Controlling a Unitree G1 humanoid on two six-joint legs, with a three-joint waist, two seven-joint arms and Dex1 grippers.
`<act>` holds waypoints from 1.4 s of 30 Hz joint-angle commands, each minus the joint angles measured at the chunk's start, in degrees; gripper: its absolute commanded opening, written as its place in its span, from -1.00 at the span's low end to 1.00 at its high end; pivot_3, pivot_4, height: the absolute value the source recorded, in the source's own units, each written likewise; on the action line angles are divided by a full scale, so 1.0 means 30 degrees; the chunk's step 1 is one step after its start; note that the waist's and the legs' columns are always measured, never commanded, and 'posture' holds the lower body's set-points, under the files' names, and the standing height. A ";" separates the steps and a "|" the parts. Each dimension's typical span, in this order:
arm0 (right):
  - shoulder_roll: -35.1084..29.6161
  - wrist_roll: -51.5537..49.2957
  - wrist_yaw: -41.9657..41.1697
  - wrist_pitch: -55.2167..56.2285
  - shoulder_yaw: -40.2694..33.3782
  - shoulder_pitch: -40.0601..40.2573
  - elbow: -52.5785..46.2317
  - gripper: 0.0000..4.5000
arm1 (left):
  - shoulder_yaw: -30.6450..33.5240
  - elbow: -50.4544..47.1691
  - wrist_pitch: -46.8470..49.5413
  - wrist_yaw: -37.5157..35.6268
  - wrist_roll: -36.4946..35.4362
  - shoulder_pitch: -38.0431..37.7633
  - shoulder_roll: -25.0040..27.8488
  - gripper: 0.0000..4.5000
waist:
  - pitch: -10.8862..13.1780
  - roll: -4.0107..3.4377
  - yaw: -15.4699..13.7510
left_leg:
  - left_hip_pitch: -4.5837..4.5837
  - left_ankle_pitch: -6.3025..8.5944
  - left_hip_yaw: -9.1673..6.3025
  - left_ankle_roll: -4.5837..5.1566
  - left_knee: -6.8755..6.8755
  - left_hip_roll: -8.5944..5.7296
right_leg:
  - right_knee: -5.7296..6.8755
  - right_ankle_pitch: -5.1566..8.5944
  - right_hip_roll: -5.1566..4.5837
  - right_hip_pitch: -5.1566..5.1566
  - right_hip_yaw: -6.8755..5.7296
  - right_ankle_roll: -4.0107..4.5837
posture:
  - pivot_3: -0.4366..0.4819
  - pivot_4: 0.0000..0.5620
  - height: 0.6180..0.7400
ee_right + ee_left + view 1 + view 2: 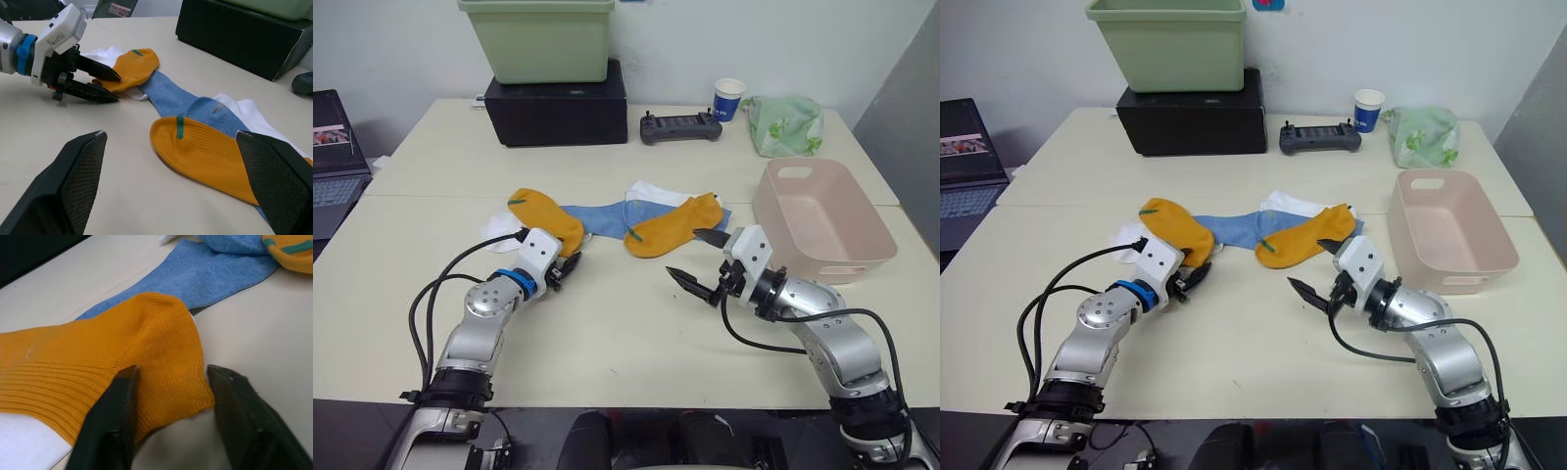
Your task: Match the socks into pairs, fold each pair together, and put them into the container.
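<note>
Several socks lie in a row mid-table. One mustard-orange sock (548, 217) rests on a white sock (499, 227), and a light blue sock (607, 217) runs toward a second mustard-orange sock (671, 227) and another white sock (651, 191). My left gripper (570, 266) is closing, its fingers (117, 421) straddling the near edge of the left mustard sock (98, 362). My right gripper (697, 258) stands wide open just in front of the right mustard sock (205, 156), holding nothing. The pale pink container (822, 220) sits empty at the right.
A light green bin (540, 37) stands on a black box (558, 103) at the back. A controller (680, 126), a paper cup (728, 98) and a leaf-print cloth (785, 124) lie back right. A laptop (333, 162) sits off the table's left.
</note>
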State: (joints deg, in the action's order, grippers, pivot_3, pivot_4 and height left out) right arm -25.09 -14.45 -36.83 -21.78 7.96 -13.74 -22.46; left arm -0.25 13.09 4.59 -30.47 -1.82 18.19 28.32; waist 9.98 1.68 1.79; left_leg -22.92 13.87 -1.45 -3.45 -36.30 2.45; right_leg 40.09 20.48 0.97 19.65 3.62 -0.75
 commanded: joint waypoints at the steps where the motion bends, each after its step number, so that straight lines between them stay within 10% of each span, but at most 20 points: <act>1: -0.0080 0.0057 0.0270 0.0032 -0.0191 0.0069 -0.0980 1.00 | 0.0170 -0.0609 -0.0343 0.0100 -0.0005 -0.0070 -0.0045 -0.57 | 0.0000 0.0000 -0.0007 | -0.0002 0.0000 0.0002 0.0000 0.0000 -0.0001 | -0.0001 0.0000 -0.0001 0.0000 0.0002 0.0000 | -0.05 -0.47 1.00; 4: -0.0080 0.0037 0.0392 0.0083 -0.0295 -0.0011 -0.0788 1.00 | 0.0260 -0.0929 -0.0266 0.0103 -0.0091 -0.0374 -0.0043 -0.99 | 0.0000 0.0000 -0.0002 | 0.0000 0.0000 0.0008 0.0000 0.0000 -0.0002 | -0.0001 0.0000 -0.0002 0.0000 0.0009 0.0000 | -0.05 -0.47 1.00; 19: -0.0162 0.0310 0.0765 0.0805 -0.0917 0.0385 0.0167 1.00 | 0.1632 -1.1095 0.6359 -0.4022 -0.6449 -0.4030 0.2244 -0.99 | 0.0004 -0.0006 0.0015 | 0.0002 0.0000 0.0013 -0.0001 0.0004 0.0007 | -0.0009 0.0001 -0.0002 -0.0003 0.0012 -0.0001 | -0.05 -0.47 1.00; 31: -0.2005 -0.0225 0.0393 0.0080 -0.2970 0.0665 -0.0154 1.00 | -0.4393 -1.1109 1.0969 -0.5146 -0.8437 -0.0670 -0.1382 -0.99 | 0.0011 -0.0004 -0.0025 | -0.0006 0.0001 -0.0012 0.0003 -0.0045 -0.0027 | -0.0012 -0.0005 0.0002 -0.0036 0.0007 -0.0015 | -0.05 -0.47 1.00; 42: -0.1907 -0.1640 0.0661 -0.2943 -0.2573 0.2953 -0.2139 1.00 | 0.0597 -0.8076 0.9238 -0.3793 -0.7622 -0.1093 0.0705 0.24 | 0.0019 -0.0020 -0.0003 | 0.0000 0.0001 0.0002 0.0002 -0.0041 0.0039 | -0.0019 -0.0004 0.0071 -0.0018 0.0040 -0.0014 | -0.05 -0.47 1.00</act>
State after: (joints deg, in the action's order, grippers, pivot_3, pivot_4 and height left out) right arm -30.22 -17.29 -34.47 -28.77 0.81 -5.37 -24.82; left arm -0.56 -13.05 36.08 -42.98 -26.81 15.16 29.78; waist 10.03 1.63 1.79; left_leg -22.92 13.87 -1.44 -3.44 -36.42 2.54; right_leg 40.02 20.47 1.13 19.59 3.74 -0.79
